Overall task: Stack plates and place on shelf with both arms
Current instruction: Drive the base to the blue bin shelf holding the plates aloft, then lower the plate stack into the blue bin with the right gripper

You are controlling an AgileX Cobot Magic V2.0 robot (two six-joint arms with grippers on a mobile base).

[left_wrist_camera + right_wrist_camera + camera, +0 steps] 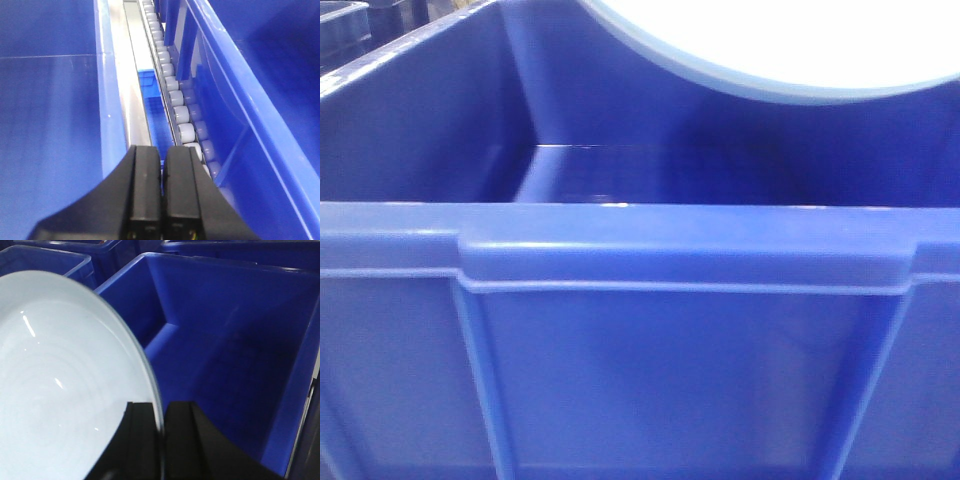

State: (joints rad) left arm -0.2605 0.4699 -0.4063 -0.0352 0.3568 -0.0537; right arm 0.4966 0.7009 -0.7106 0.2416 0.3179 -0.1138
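- Above an open blue bin [240,340], my right claw [162,440] is clamped on the near rim of one white plate [60,380]; the rim runs edge-on between the two black fingers.
- The plate hangs in the air, tilted with its glossy face to the left of the right wrist view, and it touches nothing but the claw.
- The front view shows the same plate only as a white arc at the top of the frame, over the bin's far side. The bin's inside, near rim [670,235] and outer front wall fill most of the rest of that view.
- My left claw [163,200] has its fingers drawn almost together, with just a thin slit between them and nothing held.
- It hovers over a roller track [177,107] that runs between two more blue bin walls [260,100], with a pale metal strip [132,75] beside the rollers.
- Progress, as I judge it: early. One plate is picked up, no second plate is in any view, no stack has been made, and I can't make out the shelf.
- Left to do: bring the plates together, get both arms on the stack and set it on the shelf.
- Surface: no tabletop is visible. The bin interior looks bare and smooth, with a dark floor.
- Room: more blue bins sit behind and to the sides. The lighting is dim and bluish, and nothing else is readable.
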